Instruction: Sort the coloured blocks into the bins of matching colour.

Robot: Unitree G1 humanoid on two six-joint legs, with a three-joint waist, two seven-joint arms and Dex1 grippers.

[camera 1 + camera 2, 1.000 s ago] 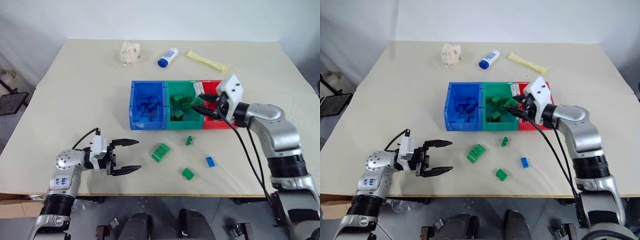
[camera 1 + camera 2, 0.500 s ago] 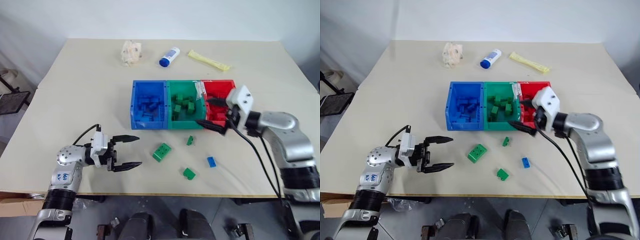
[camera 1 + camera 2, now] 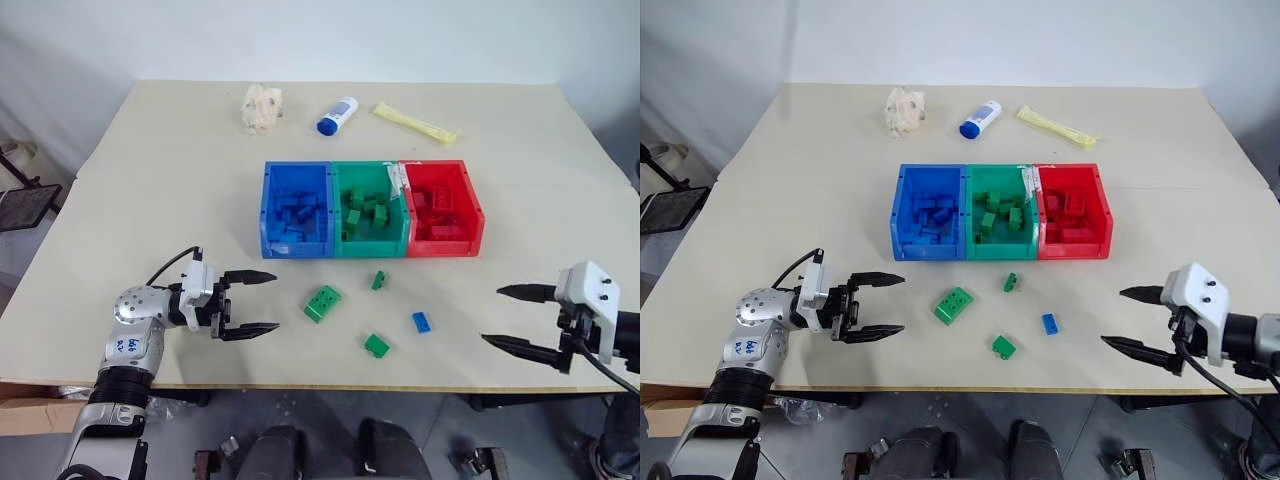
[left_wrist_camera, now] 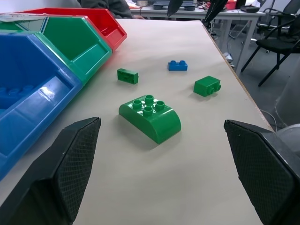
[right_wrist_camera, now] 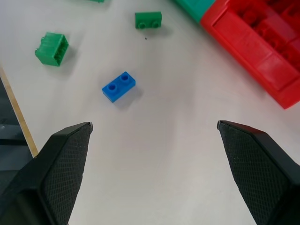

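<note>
Three joined bins stand mid-table: blue, green and red, each with blocks inside. In front of them lie a large rounded green block, a small green block, another green block and a small blue block. My left gripper is open near the front left edge, pointing at the rounded green block from a short way off. At the front right edge my right gripper is open and empty, with the blue block ahead of it.
A crumpled pale wad, a white-and-blue bottle and a yellow packet lie along the far side of the table. The table's front edge runs just under both grippers.
My right gripper has pulled back from over the green and red bins to the front right edge of the table, jaws open. The left gripper has stayed where it was.
</note>
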